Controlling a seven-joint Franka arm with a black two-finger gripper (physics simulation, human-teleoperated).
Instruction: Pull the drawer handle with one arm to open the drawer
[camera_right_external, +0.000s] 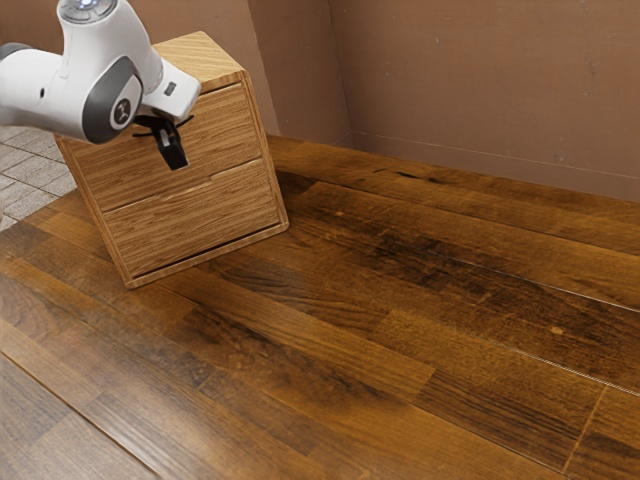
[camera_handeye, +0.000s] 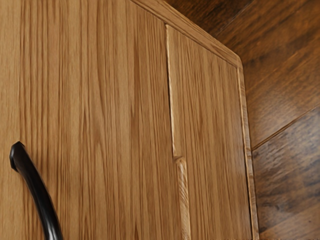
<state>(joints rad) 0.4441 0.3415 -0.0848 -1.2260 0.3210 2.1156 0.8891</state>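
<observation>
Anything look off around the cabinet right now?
The upper drawer front looks shut, with a small notch cut along its seam with the lower drawer. Nothing spilled or damaged.

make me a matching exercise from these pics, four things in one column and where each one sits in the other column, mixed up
Things:
1. light oak two-drawer cabinet
2. black curved drawer handle
3. dark brown plank tabletop
4. black gripper

Places:
a. lying beneath the cabinet
b. fixed to the upper drawer front
c. standing on the planks, toward the exterior view's upper left
d. at the end of the white arm, just in front of the upper drawer

Pairs: 1-c, 2-b, 3-a, 4-d
</observation>
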